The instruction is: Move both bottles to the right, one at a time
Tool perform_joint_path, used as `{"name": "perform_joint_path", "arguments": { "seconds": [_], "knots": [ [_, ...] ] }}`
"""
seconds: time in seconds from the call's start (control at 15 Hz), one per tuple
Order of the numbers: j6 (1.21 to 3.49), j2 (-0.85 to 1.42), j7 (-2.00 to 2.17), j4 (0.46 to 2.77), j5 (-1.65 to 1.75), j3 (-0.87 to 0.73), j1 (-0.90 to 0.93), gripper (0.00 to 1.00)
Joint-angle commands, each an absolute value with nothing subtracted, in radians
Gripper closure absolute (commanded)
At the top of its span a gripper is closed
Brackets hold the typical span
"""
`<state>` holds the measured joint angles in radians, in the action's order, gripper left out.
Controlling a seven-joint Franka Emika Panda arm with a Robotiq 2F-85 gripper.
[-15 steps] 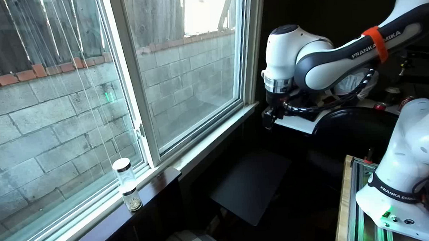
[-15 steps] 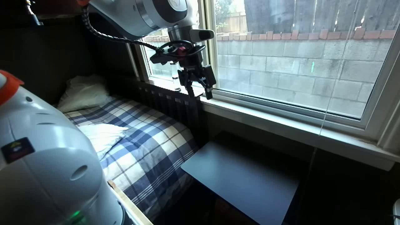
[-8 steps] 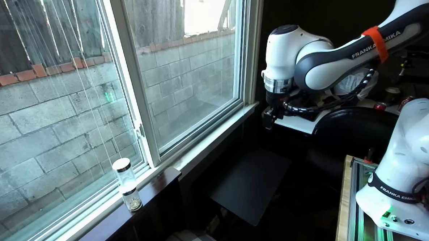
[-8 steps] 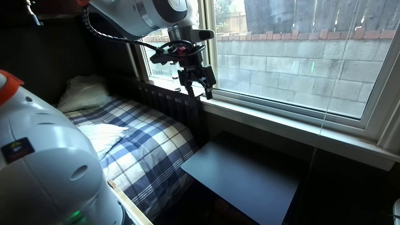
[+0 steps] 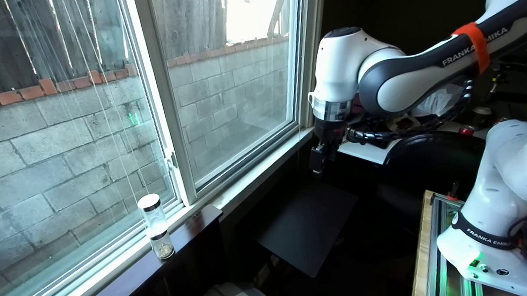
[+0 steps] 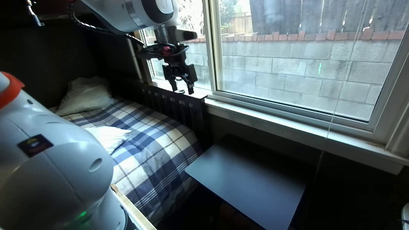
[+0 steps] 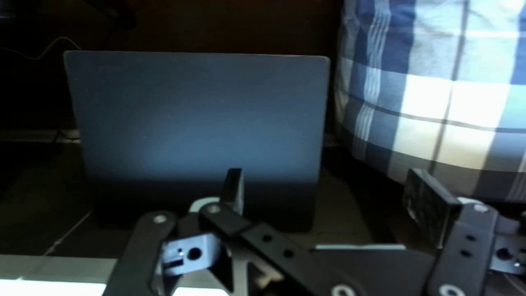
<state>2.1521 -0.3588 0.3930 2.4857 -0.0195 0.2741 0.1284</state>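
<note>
At eight o'clock in an exterior view, a clear, white-capped upper bottle (image 5: pixel 155 216) stands on the lower bottle (image 5: pixel 161 242), which holds pale grains (image 5: pixel 165 251) and rests on the ledge (image 5: pixel 191 229) beside the window (image 5: pixel 164 103). The pincer (image 7: pixel 330 200) hangs spread wide, pointing down, well apart from both. In the wrist view, the dark desk (image 7: pixel 197 119) lies toward its ten o'clock.

Below the gripper (image 6: pixel 182 90) in an exterior view lie a dark desk (image 6: pixel 249 185) and a plaid-covered bed (image 6: pixel 156 147) (two pale pillows (image 6: pixel 85 95) rest on it), while a window (image 6: pixel 297 76) stands behind the gripper.
</note>
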Motion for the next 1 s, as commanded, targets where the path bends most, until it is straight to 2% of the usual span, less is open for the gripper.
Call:
{"name": "perform_joint_path", "arguments": {
  "seconds": [0.0,0.27,0.93],
  "knots": [
    [2.257,-0.229,0.471,2.37,-0.078,0.343,0.199,0.0],
    [2.361,-0.062,0.515,2.206,-0.011,0.391,0.223,0.0],
    [2.319,0.339,0.495,1.709,0.097,0.309,0.358,0.0]
  ]
}}
